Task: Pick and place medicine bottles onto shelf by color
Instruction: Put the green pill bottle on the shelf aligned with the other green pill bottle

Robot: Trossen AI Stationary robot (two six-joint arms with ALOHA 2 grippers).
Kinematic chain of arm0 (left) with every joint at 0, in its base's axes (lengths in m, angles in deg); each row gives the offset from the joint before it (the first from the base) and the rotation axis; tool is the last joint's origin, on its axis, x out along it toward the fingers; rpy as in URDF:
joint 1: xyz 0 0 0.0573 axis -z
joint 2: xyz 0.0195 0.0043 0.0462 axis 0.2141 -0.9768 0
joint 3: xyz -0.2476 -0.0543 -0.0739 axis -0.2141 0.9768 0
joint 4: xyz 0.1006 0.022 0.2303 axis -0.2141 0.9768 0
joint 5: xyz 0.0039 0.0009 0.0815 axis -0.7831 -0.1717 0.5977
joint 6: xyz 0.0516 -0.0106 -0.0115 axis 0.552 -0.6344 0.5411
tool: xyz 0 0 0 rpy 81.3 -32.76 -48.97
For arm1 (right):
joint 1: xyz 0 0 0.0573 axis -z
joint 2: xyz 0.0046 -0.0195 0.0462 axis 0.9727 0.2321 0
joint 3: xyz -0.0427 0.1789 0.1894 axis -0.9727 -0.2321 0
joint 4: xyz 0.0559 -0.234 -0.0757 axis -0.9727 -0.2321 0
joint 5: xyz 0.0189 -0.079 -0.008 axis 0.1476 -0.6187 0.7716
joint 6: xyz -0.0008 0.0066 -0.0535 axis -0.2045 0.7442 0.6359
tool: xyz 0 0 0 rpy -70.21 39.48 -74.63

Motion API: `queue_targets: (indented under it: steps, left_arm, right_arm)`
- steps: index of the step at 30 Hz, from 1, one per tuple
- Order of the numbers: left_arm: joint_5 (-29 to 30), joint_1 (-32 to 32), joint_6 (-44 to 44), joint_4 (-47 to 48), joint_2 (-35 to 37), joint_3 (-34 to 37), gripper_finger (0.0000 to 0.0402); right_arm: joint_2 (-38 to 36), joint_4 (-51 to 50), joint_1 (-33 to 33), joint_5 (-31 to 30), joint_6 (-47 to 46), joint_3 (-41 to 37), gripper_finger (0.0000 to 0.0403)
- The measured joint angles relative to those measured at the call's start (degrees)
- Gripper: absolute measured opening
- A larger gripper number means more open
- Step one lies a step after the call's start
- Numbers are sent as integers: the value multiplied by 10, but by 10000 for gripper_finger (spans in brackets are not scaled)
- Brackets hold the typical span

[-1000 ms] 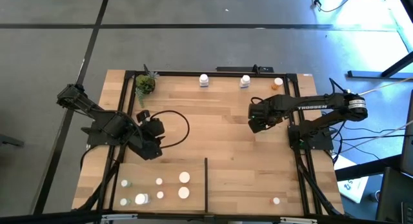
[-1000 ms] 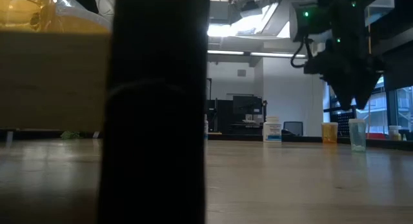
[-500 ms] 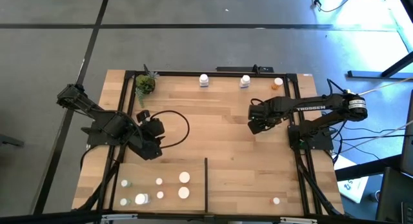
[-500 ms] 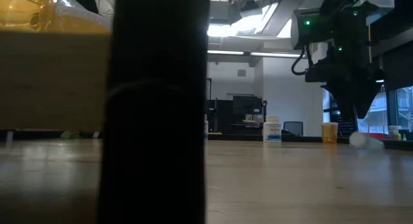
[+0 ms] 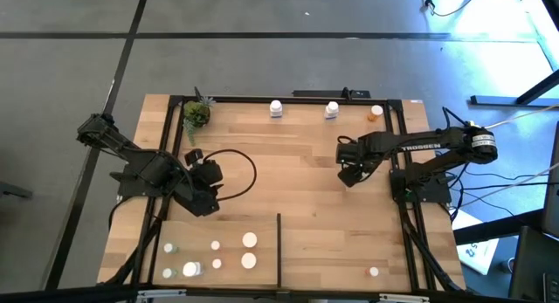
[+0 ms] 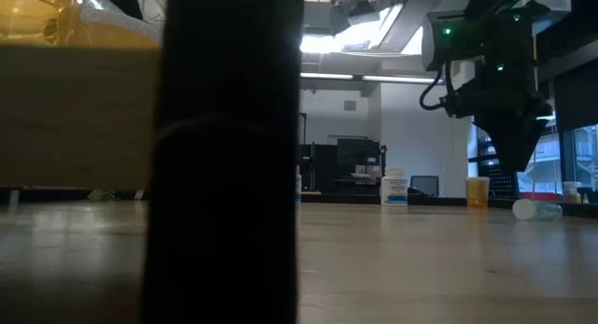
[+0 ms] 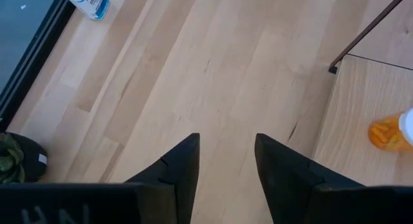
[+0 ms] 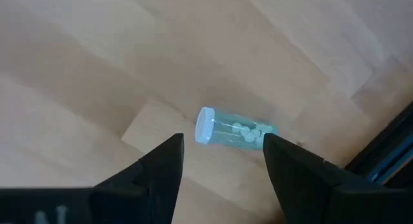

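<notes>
The shelf [image 5: 297, 189] is a light-wood planked surface framed in black bars, with a thin black divider strip [image 5: 279, 248] rising from its 6 o'clock edge. Along the 12 o'clock edge stand two white medicine bottles [image 5: 276, 108] and [image 5: 332, 110], with an orange bottle [image 5: 376, 113] toward 1 o'clock and a small potted plant [image 5: 196, 114] at about 11 o'clock. Left of the divider, toward 7 o'clock, a cluster of white-capped bottles [image 5: 250, 240] sits in loose rows; a single orange one [image 5: 374, 272] lies right of the divider, toward 5 o'clock. In the low view a broad dark upright [image 6: 229, 156] blocks the left half of the scene.

The right gripper [image 5: 350, 175] hovers over the right part of the shelf, about 3 o'clock from centre. Its jaws stand apart and hold nothing. Just below them a pale green bottle [image 8: 233, 130] lies on its side on the wood, pills visible inside, white cap [image 8: 206, 126] toward one finger, touching neither finger; the low view shows it lying flat [image 6: 535, 209].

The left gripper [image 7: 226, 161] waits over the left side of the shelf, around 9 o'clock, jaws partly apart over bare planks, clamped on nothing.
</notes>
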Motion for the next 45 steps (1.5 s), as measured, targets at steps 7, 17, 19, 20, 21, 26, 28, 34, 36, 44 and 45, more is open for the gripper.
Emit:
queue_targets:
  steps: [7, 17, 19, 20, 21, 26, 28, 34, 36, 44, 45]
  left_arm:
    - [0, 0, -1, 0, 0, 0, 142]
    - [0, 0, -1, 0, 0, 0, 142]
    - [0, 0, -1, 0, 0, 0, 142]
    - [0, 0, -1, 0, 0, 0, 142]
    - [0, 0, -1, 0, 0, 0, 142]
    - [0, 0, -1, 0, 0, 0, 142]
    - [0, 0, -1, 0, 0, 0, 142]
    - [0, 0, -1, 0, 0, 0, 142]
    - [0, 0, -1, 0, 0, 0, 142]
    - [0, 0, -1, -1, 0, 0, 142]
    - [0, 0, -1, -1, 0, 0, 142]
  right_arm:
    - [0, -16, -19, 23, 131, 0, 215]
    - [0, 6, -29, 24, 208, -55, 215]
    - [0, 27, -29, 23, 238, -68, 215]
    - [0, 35, -29, 23, 250, -73, 215]
    - [0, 45, -29, 24, 262, -79, 215]
    - [0, 63, -29, 23, 290, -92, 215]
    - [0, 63, -29, 17, 285, -95, 215]
    - [0, 67, -29, 4, 273, -105, 215]
    - [1, 67, -29, 2, 271, -106, 215]
    - [44, 75, -29, -3, 269, -106, 215]
    - [52, 77, -29, -2, 271, -106, 215]
